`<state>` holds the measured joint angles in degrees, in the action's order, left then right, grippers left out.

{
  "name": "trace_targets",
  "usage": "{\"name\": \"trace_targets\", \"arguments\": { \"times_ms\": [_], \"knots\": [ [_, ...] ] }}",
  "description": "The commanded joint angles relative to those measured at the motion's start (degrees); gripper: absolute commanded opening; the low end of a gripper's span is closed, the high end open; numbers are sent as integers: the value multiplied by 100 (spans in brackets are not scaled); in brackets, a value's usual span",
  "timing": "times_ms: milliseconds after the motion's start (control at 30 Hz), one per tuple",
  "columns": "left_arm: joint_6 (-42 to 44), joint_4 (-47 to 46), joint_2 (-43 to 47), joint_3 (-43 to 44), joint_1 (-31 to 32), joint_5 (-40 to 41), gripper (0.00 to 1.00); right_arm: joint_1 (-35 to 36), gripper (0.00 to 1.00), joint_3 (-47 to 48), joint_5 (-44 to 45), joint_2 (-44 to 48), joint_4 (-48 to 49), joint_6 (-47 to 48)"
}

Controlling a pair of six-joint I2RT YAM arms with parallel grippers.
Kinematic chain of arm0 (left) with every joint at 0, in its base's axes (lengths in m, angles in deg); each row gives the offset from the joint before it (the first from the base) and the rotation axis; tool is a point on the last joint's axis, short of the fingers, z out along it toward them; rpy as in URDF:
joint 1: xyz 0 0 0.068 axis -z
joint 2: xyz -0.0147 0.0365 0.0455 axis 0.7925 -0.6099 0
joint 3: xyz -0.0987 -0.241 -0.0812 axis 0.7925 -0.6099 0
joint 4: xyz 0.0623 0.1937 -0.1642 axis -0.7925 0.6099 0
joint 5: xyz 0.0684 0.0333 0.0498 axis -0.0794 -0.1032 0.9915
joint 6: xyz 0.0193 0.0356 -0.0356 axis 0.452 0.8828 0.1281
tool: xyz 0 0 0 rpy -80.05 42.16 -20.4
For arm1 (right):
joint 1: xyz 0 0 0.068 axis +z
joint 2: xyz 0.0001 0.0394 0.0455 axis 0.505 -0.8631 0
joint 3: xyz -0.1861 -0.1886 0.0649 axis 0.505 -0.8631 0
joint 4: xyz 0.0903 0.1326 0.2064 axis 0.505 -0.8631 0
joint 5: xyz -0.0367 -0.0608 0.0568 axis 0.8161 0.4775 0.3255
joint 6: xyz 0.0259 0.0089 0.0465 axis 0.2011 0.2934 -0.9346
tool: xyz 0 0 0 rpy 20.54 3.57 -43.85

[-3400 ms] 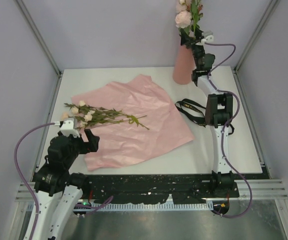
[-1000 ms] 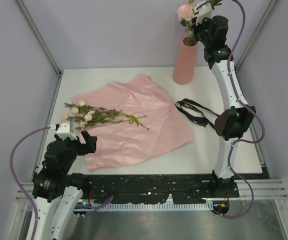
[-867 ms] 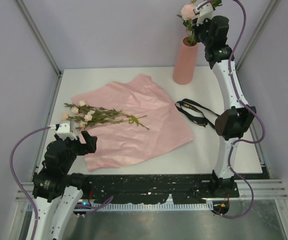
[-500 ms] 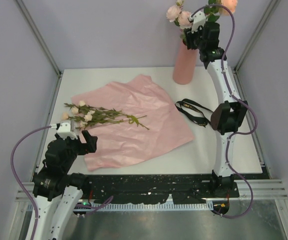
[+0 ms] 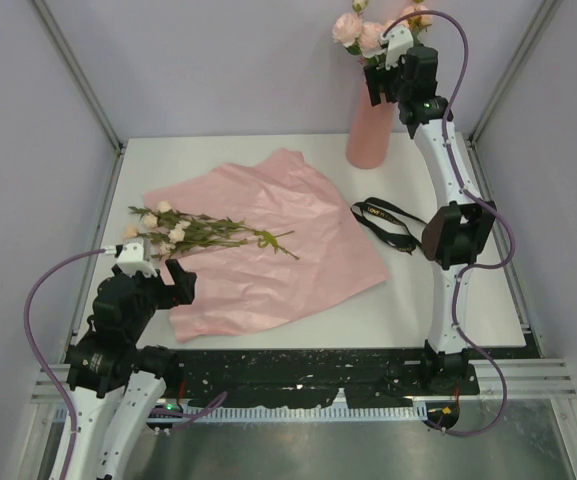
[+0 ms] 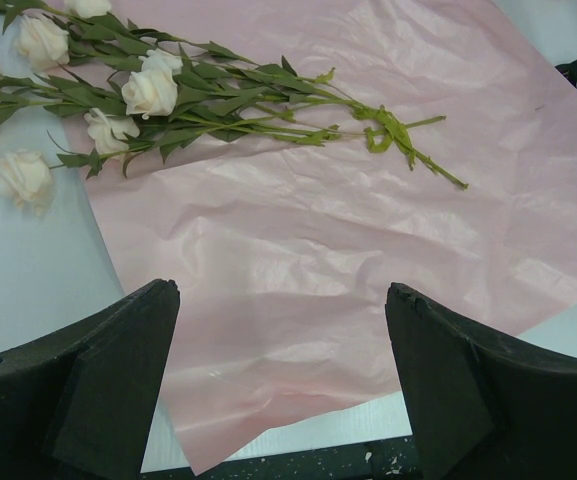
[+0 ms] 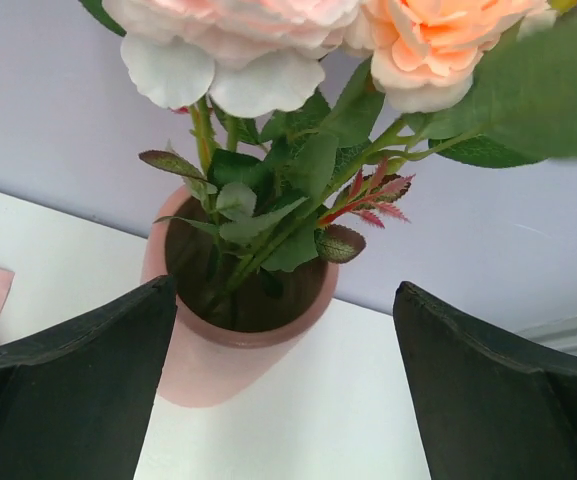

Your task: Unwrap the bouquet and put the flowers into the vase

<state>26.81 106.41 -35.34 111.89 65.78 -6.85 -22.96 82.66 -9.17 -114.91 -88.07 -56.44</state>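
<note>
The right arm (image 5: pixel 446 170) reaches to the far right corner of the table (image 5: pixel 468 290), and the right jaws stand released, spread wide, gripping nothing. In the right wrist view the mouth of the vase (image 7: pixel 203 370) lies between the two jaws, just below and beyond them, apart from both. The vase stands upright at the far edge of the table. The placed flowers (image 7: pixel 268 40) sit with their green stems inside the vase, and their pink and peach heads rise above the jaws. In the top view these heads (image 5: pixel 353 30) show just left of the right wrist. The left arm (image 5: pixel 118 330) is at the near left, and the left jaws are also released, spread wide and empty, hovering above the near edge of the pink paper (image 6: pixel 318 250). The loose flowers (image 6: pixel 168 100) lie flat on the far left part of this paper, well beyond the left jaws, with heads to the left, some resting off the paper on the table, and stem ends pointing right. A black ribbon (image 5: pixel 388 222) lies on the table just right of the paper, between the paper and the right arm.
</note>
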Motion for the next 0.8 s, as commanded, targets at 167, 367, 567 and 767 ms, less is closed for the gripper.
{"name": "trace_targets", "arguments": {
  "times_ms": [167,367,567,767],
  "knots": [
    [-18,-87,3,37,-9,-54,89,-26,93,-824,124,1400,179,-368],
    [-9,-96,64,37,-9,-37,89,-17,93,-956,-122,2050,-224,-1052],
    [-35,-70,257,55,-9,156,89,184,89,-1868,-904,3016,-709,-1977],
    [-71,-35,574,55,-18,473,89,1149,95,-4381,-598,4370,196,-2363]
  ]
}}
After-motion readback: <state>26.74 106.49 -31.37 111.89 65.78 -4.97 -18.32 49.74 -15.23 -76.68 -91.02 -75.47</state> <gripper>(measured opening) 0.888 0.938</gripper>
